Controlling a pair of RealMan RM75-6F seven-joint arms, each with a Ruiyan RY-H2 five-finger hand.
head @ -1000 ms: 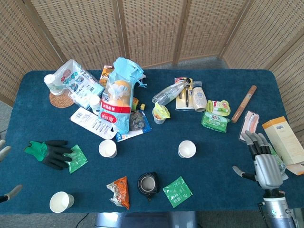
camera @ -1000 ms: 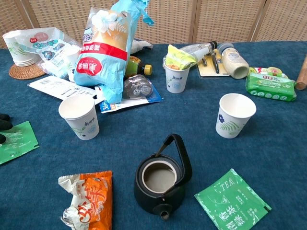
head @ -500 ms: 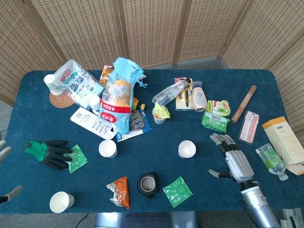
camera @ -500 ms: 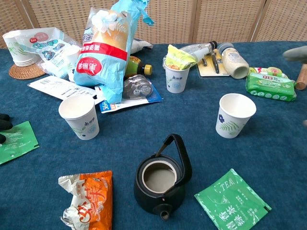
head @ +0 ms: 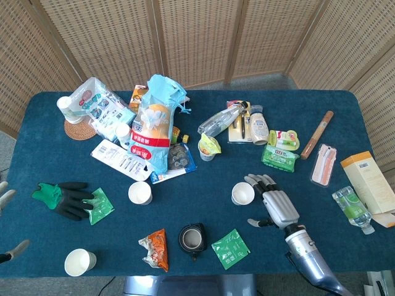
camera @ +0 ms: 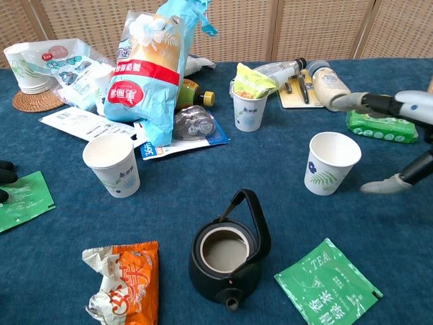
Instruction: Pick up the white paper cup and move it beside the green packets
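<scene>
On the blue table, centre-right: white paper cup, upright, empty, untouched. My right hand hangs just beside it, fingers spread, thumb apart, holding nothing. Green packets lie beyond, near the back right. Risk noted: thin cup wall; closing off-centre would likely tip or crush it. Teapot sits near. Left hand at table edge, fingers apart, idle.
</scene>
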